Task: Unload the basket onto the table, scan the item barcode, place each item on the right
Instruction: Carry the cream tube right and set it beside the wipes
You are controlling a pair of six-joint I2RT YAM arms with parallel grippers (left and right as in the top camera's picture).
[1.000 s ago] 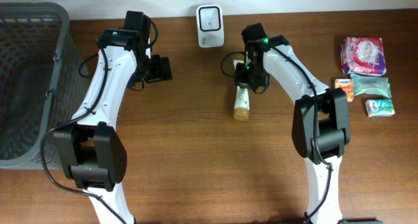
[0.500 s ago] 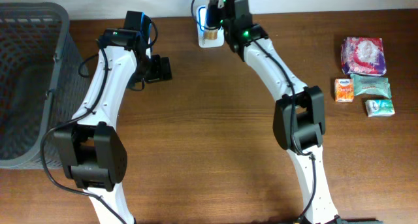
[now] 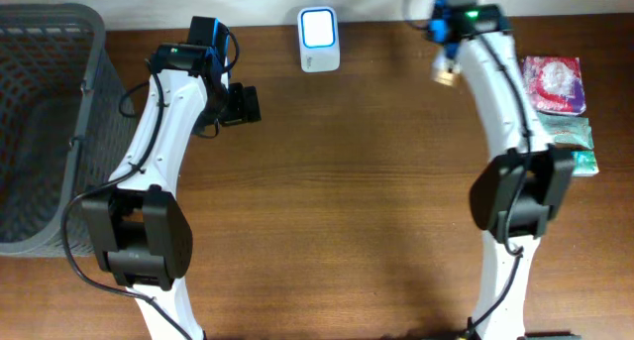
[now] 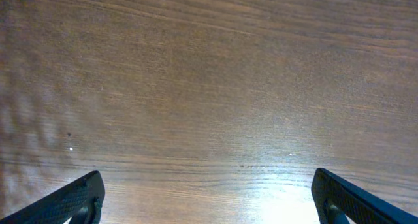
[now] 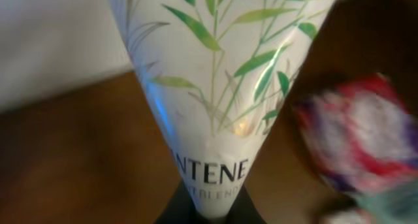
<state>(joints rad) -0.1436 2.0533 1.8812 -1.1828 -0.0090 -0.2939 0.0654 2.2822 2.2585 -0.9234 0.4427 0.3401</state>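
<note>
Jaws on the right arm are pressed together on the narrow end of the white Pantene tube [image 5: 215, 87], which widens away from them in the wrist view, green leaf print running up its side. From overhead it hangs in the air over the back right of the counter [image 3: 347, 201], tan cap end pointing away from the jaws. It sits between the lit scanner [image 3: 319, 28] and the packets [image 3: 551, 82] by the right edge, nearer the packets and well apart from the scanner.

To my eye that tube is light and soft-walled, with a glossy skin that could slip or twist in a small pinch. The flattened tail looks the safest place to hold: thin, stiff enough, and squeezing there pushes nothing out. Gripping the fuller middle would dent it and might hide the barcode, which I can't see in either view.

Left jaws are spread wide, empty, hovering over bare wood. A grey basket [image 3: 59, 43] stands at the far left.
</note>
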